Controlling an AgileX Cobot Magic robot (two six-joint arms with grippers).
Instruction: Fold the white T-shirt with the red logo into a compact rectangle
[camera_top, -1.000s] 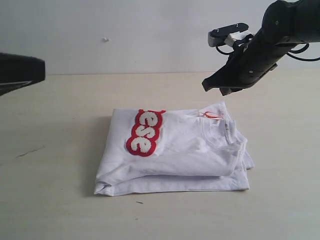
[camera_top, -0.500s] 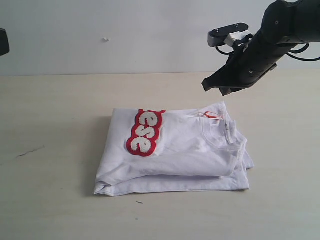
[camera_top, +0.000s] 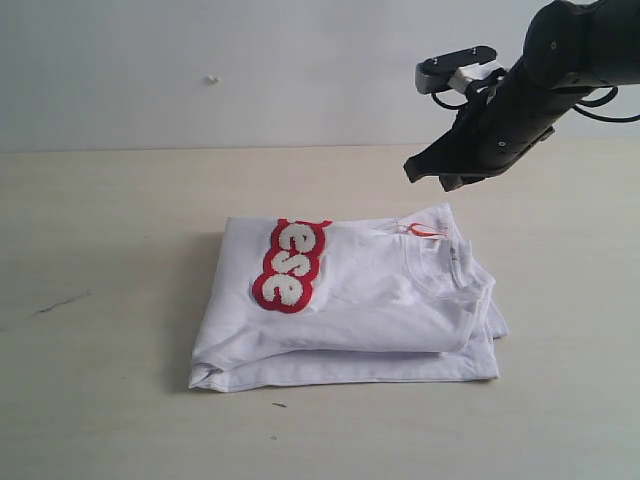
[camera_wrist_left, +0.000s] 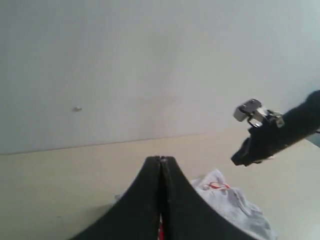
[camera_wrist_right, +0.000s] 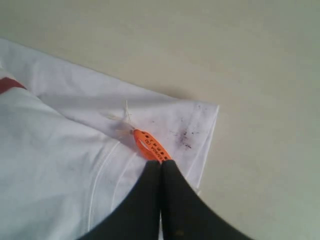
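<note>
The white T-shirt (camera_top: 350, 310) lies folded on the table (camera_top: 100, 250), the red logo (camera_top: 290, 265) legible only from the exterior view; the right wrist view alone shows dark specks (camera_wrist_right: 185, 136) by its orange tag (camera_wrist_right: 151, 146) below the closed, empty right gripper (camera_wrist_right: 161, 165), the left wrist view alone the closed, empty left gripper (camera_wrist_left: 161, 160)

I see soft cloth on a matt table (camera_top: 110, 250).
The T-shirt (camera_top: 380, 300) is matt white fabric, its logo (camera_top: 290, 265) fuzzy red pile; the tag (camera_wrist_right: 151, 146) looks smooth orange.
</note>
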